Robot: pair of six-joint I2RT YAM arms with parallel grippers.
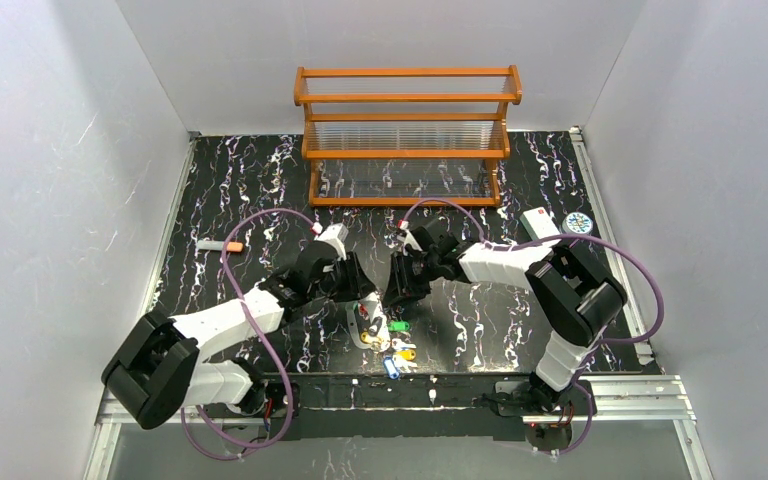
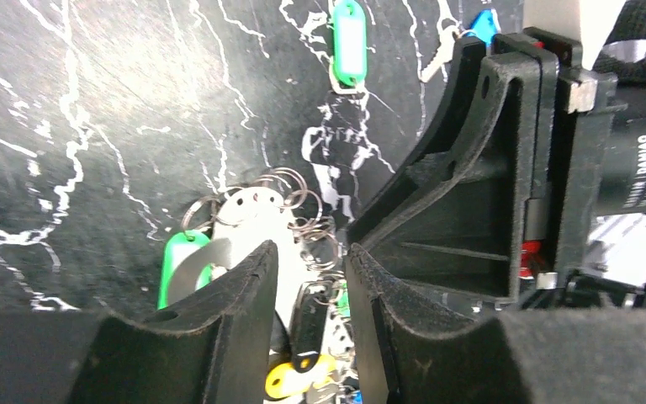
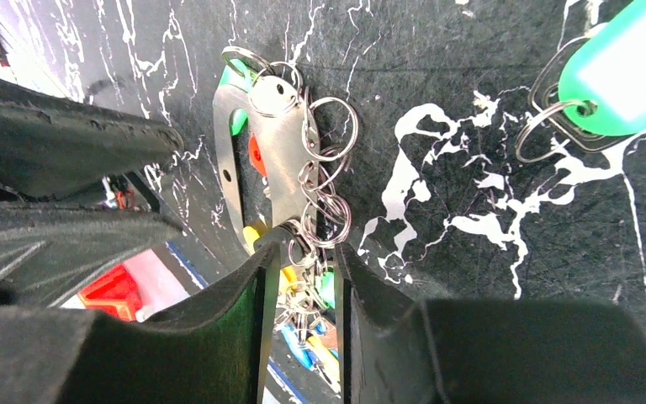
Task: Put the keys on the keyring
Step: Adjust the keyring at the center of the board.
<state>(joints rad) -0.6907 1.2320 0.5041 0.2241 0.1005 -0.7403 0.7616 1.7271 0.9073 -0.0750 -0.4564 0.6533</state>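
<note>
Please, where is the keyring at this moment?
In the top view, the keyring is near the front edge of the table, just left of centre, between the left gripper and right gripper tips; a loose green tag lies right of it.

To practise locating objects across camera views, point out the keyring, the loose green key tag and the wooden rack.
keyring (image 3: 282,168), right wrist view, flat silver plate.
green key tag (image 3: 631,76), right wrist view, plastic body.
wooden rack (image 1: 407,72), top view, top rail.

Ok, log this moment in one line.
left gripper: straddles keyring, grip unclear | right gripper: straddles keyring end, grip unclear | green-tagged key: loose on table
</note>
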